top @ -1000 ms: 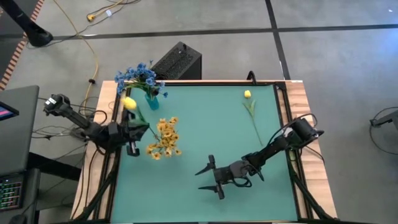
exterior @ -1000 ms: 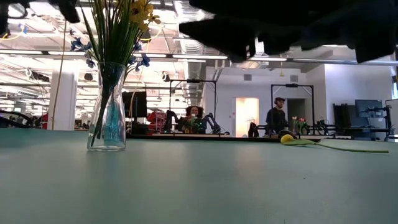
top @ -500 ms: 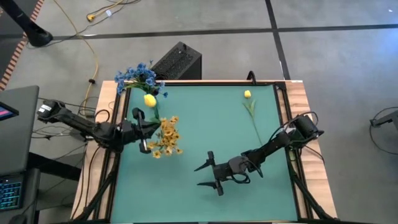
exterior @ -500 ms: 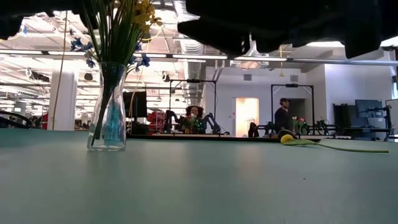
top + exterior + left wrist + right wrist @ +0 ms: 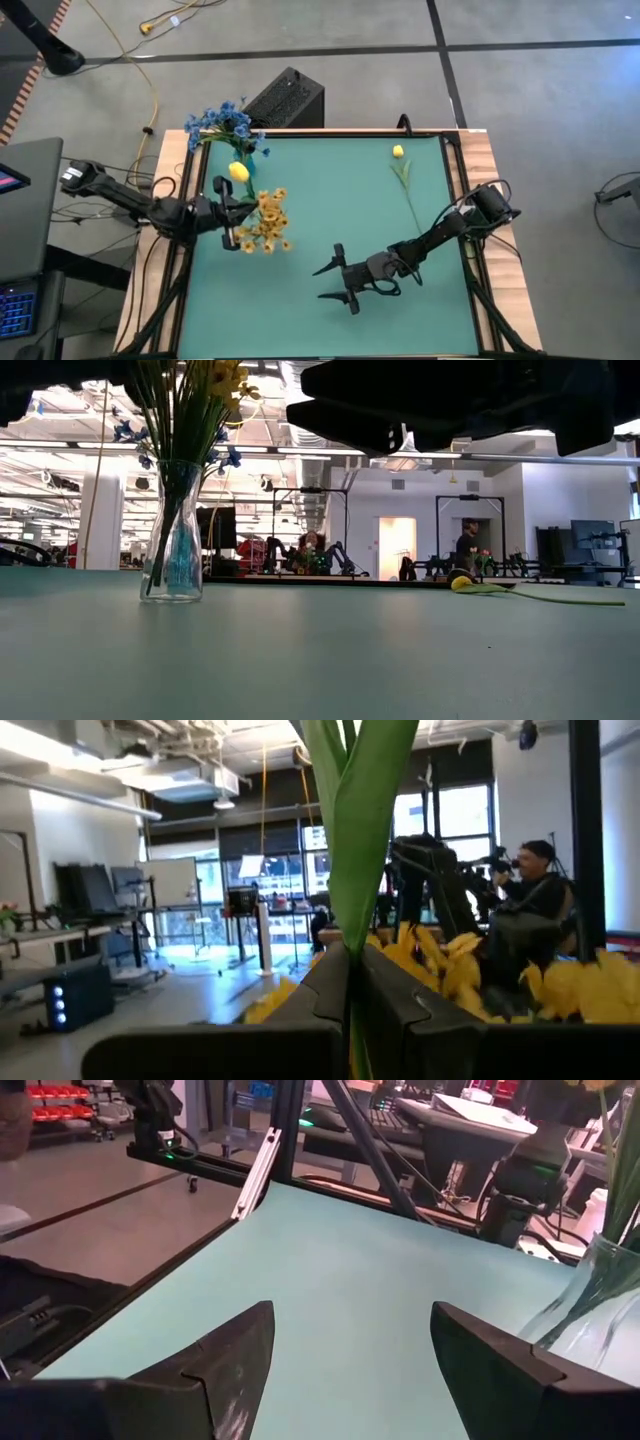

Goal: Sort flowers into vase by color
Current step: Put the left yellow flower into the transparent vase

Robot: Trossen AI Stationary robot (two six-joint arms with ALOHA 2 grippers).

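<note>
High view: the left gripper (image 5: 232, 200) pinches a yellow bud stem (image 5: 240, 172) beside the yellow sprays (image 5: 266, 222); the right gripper (image 5: 335, 280) hangs with jaws spread, a second bud stem (image 5: 404, 180) well beyond it. Left wrist view: the green stalk (image 5: 356, 860) rises between pressed fingers (image 5: 330, 988). Right wrist view: bare mat (image 5: 340, 1280) lies between spread fingers (image 5: 235, 1345).

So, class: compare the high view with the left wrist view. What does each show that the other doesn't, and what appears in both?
Only the high view shows the blue flowers at the table's far left corner, a single yellow bud stem lying on the green table, and the right gripper, open, with nothing between its fingers.

Only the left wrist view shows the grip up close: the left fingers pinching a green stalk, with the room behind.

Both show the left gripper shut on that stalk, and the yellow blossom spray beside it.
</note>
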